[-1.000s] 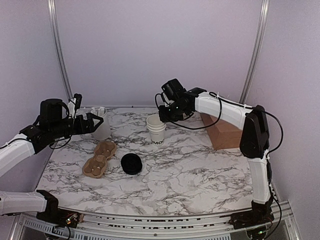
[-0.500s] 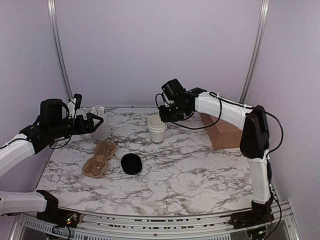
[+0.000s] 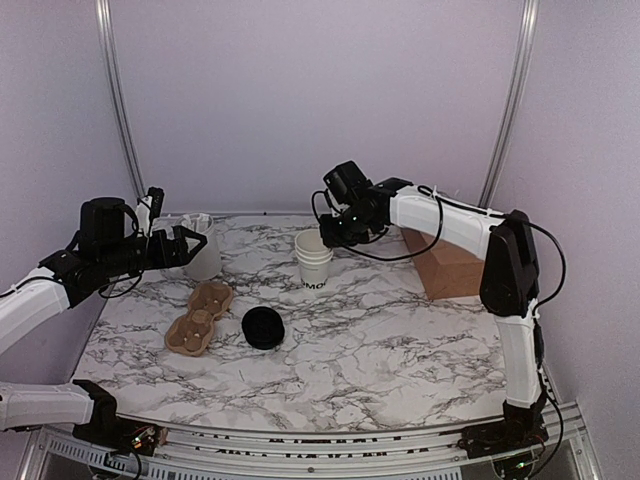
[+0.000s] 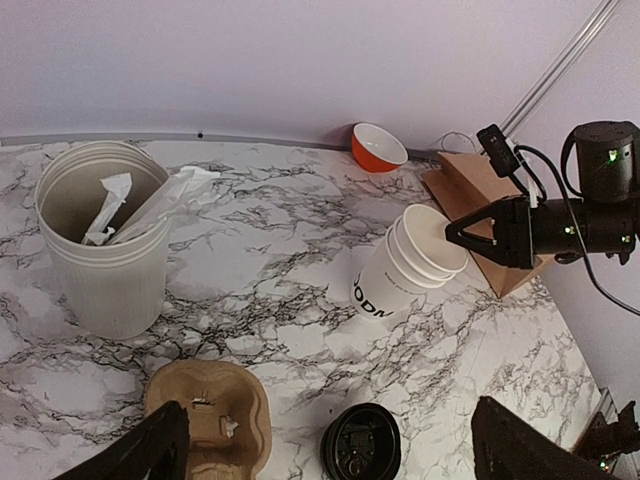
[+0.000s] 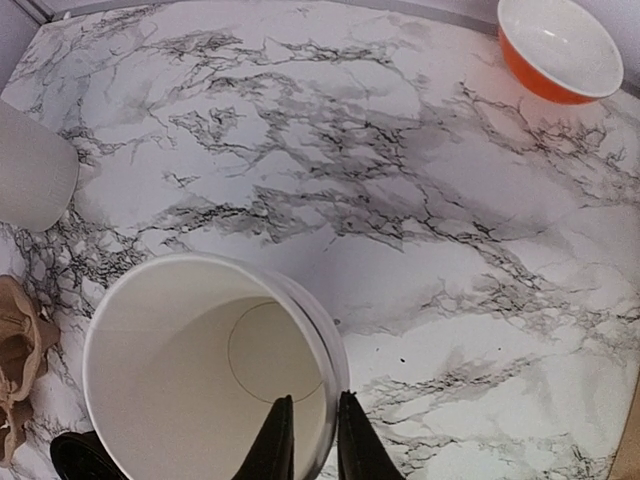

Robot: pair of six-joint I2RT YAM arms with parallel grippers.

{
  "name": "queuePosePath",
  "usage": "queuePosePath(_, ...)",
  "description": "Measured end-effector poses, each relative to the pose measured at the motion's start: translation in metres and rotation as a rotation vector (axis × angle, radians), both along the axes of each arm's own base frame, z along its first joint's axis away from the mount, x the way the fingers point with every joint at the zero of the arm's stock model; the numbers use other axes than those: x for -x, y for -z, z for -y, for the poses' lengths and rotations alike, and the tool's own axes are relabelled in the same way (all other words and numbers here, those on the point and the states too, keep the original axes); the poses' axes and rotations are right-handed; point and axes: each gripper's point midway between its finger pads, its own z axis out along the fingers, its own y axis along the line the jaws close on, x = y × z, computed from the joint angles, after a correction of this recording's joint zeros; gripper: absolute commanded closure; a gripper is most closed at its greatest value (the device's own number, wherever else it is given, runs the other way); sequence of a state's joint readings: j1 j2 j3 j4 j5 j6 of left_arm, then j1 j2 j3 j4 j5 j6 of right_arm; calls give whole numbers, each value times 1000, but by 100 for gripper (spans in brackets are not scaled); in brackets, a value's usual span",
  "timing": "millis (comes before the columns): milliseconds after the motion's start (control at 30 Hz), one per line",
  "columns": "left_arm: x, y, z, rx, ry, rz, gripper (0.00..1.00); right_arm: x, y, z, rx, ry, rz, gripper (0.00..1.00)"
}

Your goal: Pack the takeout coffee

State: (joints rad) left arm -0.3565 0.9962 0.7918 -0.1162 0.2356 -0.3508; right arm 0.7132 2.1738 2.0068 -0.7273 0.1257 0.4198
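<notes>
The right tool [image 5: 310, 440] straddles the rim of the upright stack of lidless white paper cups [image 5: 180, 380], its fingers close together; whether they clamp it cannot be told.

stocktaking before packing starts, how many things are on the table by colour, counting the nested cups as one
white: 2, cup stack and tub
black: 1, lid
brown: 2, cup carrier and box
orange: 1, bowl
total: 6

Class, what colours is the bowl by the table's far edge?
Small round bowl: orange outside, white inside; right wrist view.
</notes>
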Motion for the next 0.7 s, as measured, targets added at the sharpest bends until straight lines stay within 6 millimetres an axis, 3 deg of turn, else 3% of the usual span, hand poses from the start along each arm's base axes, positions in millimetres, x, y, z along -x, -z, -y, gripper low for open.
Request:
queuePosePath(100, 0, 0, 0, 0, 0, 0, 1, 0, 1, 1, 0, 3, -3, 100)
queuePosePath(367, 0, 0, 0, 0, 0, 0, 1, 0, -1, -1, -39, 2, -22, 100)
queuePosePath(700, -1, 3, 1, -2, 2, -10, 1, 1, -43, 1, -93, -4, 35, 100)
